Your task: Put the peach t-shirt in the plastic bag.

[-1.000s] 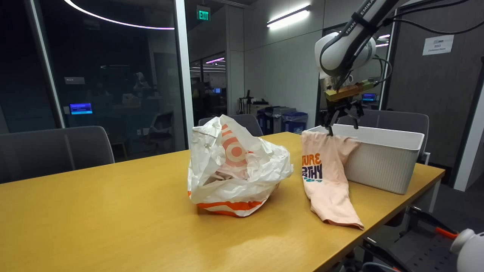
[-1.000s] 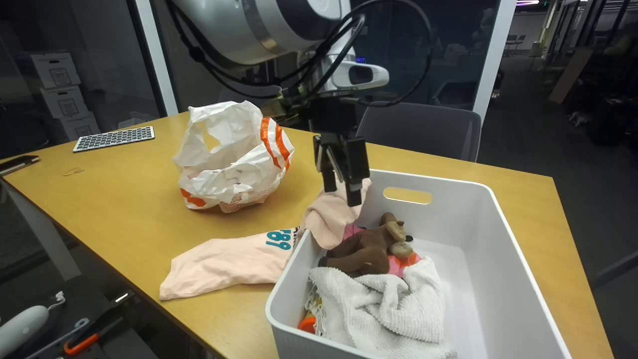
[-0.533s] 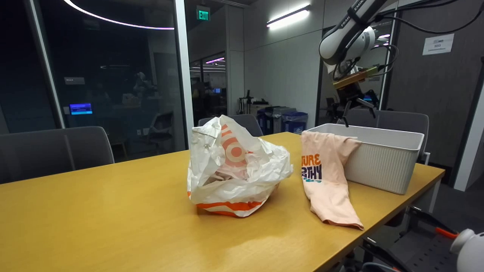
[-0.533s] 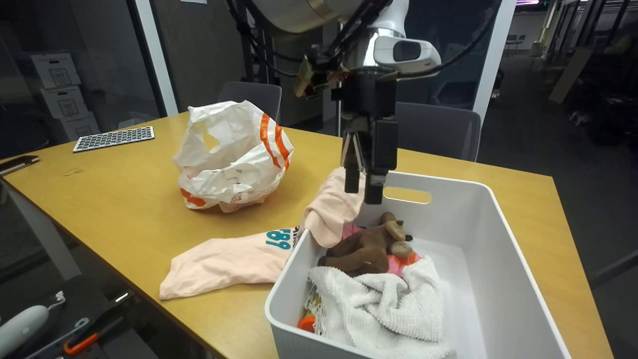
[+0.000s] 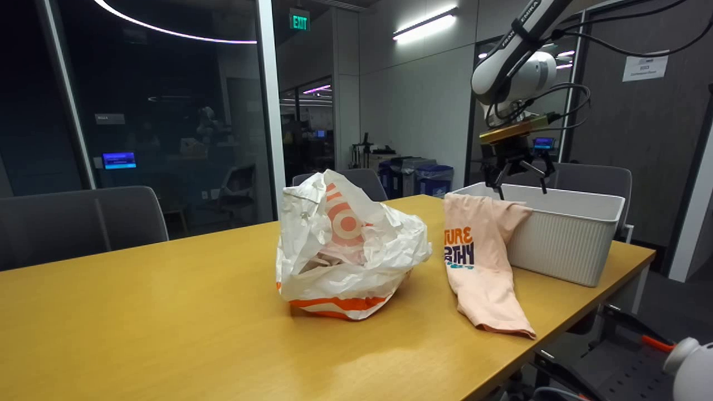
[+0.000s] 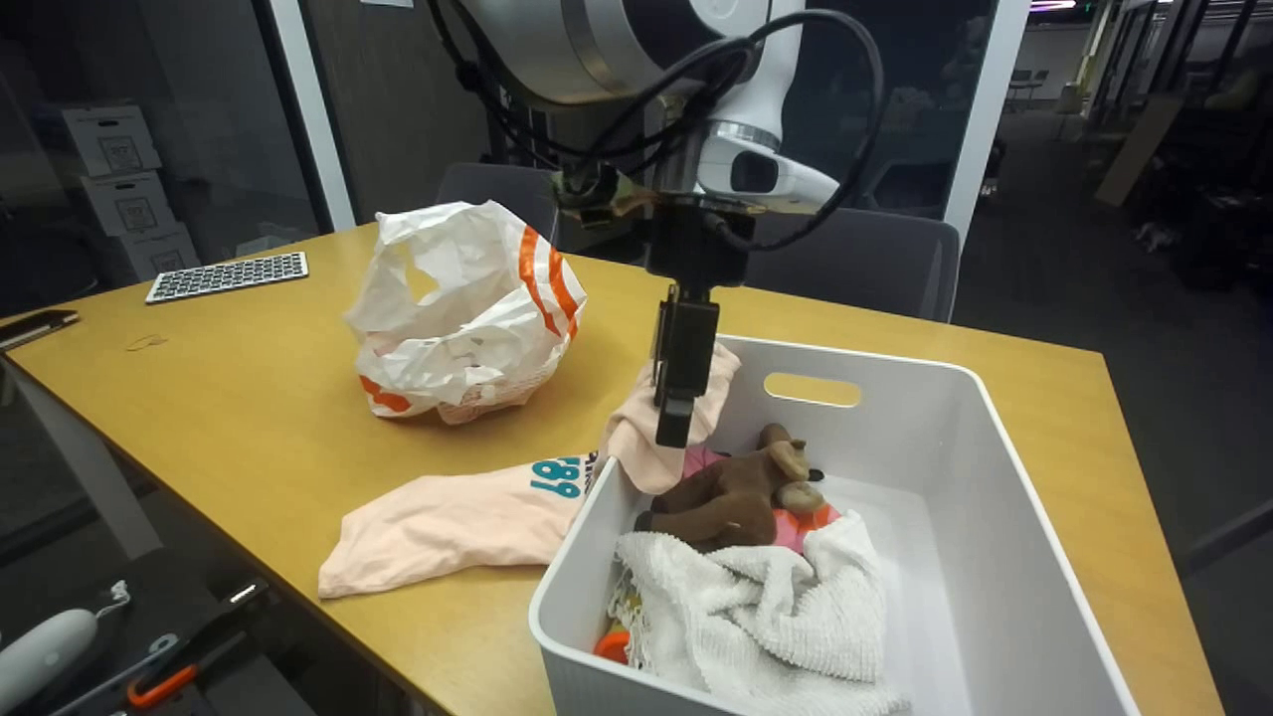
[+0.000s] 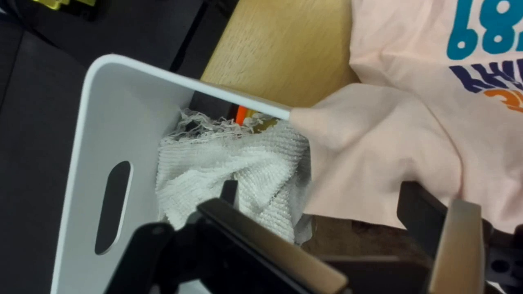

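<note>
The peach t-shirt (image 5: 490,273) hangs over the rim of the white bin, with its lower part lying on the table. In an exterior view its upper end (image 6: 636,438) droops inside the bin. My gripper (image 5: 522,192) is open just above that end, pointing down, with nothing between its fingers. In the wrist view the gripper (image 7: 320,188) has one fingertip over the peach cloth (image 7: 359,159) and one over a white towel. The plastic bag (image 5: 356,278) stands crumpled on the table, its opening visible in an exterior view (image 6: 453,273). Something pale pink shows in it.
The white bin (image 5: 562,245) stands beside the shirt, its rim (image 6: 1004,428) close under my gripper. It holds a brown plush toy (image 6: 731,502) and a white towel (image 6: 776,617). A keyboard (image 6: 229,276) lies at the table's far end. Chairs (image 5: 78,223) stand around.
My gripper swung away from the shirt over the bin, then came back and lower, turned so one finger hides the other in an exterior view. Shirt and bag look unmoved.
</note>
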You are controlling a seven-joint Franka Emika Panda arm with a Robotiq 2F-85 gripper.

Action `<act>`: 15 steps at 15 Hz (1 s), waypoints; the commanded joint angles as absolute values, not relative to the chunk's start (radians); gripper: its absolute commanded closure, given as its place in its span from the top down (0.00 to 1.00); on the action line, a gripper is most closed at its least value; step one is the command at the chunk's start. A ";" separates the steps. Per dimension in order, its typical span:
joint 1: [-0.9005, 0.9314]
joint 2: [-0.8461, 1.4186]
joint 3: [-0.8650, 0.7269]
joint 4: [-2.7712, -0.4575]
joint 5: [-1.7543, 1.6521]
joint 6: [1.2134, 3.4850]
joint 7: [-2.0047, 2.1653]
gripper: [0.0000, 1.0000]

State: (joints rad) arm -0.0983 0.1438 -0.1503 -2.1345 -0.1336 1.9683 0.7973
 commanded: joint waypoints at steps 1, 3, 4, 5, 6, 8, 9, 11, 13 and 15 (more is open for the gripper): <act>-0.094 0.067 -0.156 -2.235 -0.123 2.139 0.900 1.00; -0.095 0.058 -0.154 -2.259 -0.128 2.161 0.929 1.00; -0.094 0.051 -0.152 -2.272 -0.136 2.164 0.946 1.00; -0.093 0.044 -0.151 -2.280 -0.144 2.151 0.954 1.00; -0.095 0.038 -0.148 -2.285 -0.136 2.130 0.947 1.00; -0.097 0.020 -0.146 -2.313 -0.134 2.156 0.948 1.00; -0.097 0.014 -0.144 -2.328 -0.131 2.175 0.944 1.00; -0.096 0.008 -0.138 -2.356 -0.121 2.215 0.940 1.00; -0.095 0.001 -0.134 -2.391 -0.126 2.277 0.937 1.00; -0.094 -0.001 -0.130 -2.420 -0.133 2.329 0.933 1.00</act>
